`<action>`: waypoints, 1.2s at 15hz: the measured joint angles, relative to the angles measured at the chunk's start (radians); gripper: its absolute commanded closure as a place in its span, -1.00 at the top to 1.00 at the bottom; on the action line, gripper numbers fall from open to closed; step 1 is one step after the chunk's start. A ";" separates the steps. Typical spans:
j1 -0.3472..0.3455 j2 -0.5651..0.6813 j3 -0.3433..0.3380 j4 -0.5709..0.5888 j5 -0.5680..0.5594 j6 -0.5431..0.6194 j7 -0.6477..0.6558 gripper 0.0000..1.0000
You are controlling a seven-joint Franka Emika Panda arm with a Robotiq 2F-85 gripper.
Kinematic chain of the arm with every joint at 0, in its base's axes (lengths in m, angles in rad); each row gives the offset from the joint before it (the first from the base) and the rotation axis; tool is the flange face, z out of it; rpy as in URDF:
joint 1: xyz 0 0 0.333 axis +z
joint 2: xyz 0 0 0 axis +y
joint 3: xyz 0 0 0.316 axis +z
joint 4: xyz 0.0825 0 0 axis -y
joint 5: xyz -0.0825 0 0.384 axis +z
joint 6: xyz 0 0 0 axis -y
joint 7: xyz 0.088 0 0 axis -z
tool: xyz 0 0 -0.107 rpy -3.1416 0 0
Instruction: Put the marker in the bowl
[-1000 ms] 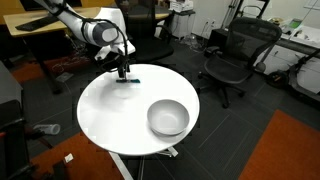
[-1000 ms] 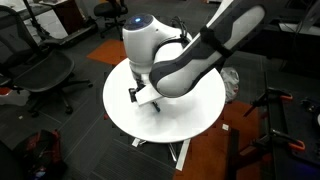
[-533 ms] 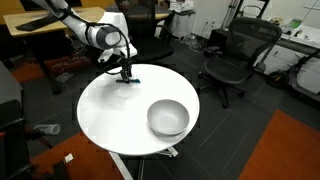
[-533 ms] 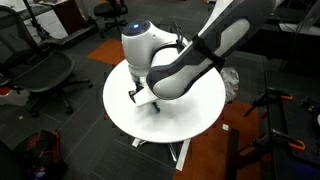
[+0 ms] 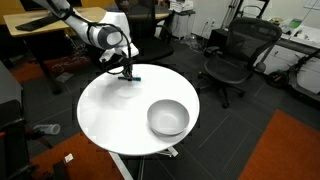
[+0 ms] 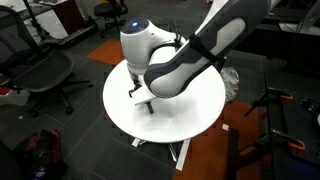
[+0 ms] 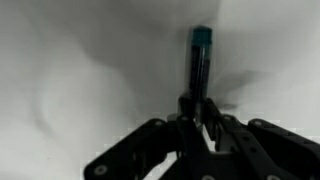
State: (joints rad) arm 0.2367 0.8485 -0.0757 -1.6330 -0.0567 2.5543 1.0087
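The gripper (image 7: 198, 108) pinches the middle of the marker (image 7: 199, 65), whose teal tip points away over the white table (image 7: 80, 60); in an exterior view the bowl (image 5: 168, 117) sits nearer, well apart from the gripper at the table's far edge

A round white table (image 5: 110, 115) stands near black mesh office chairs (image 5: 235, 55).

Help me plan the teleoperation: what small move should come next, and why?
Probably lift the gripper straight up a little. In the wrist view its fingers look closed on the marker, which sits low over the table, while in an exterior view the bowl stands apart from it, its rim higher than the marker.
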 measured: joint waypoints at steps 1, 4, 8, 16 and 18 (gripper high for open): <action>-0.002 0.000 -0.002 0.000 0.000 0.000 0.000 -0.91; -0.009 -0.007 -0.017 -0.007 0.000 -0.001 -0.002 -0.91; -0.028 -0.061 -0.051 -0.064 0.000 -0.001 -0.010 -0.91; -0.086 -0.297 -0.122 -0.258 -0.010 -0.001 -0.126 -0.91; -0.103 -0.355 -0.137 -0.298 -0.016 -0.001 -0.152 -0.91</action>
State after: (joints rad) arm 0.1336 0.4937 -0.2131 -1.9307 -0.0729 2.5534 0.8563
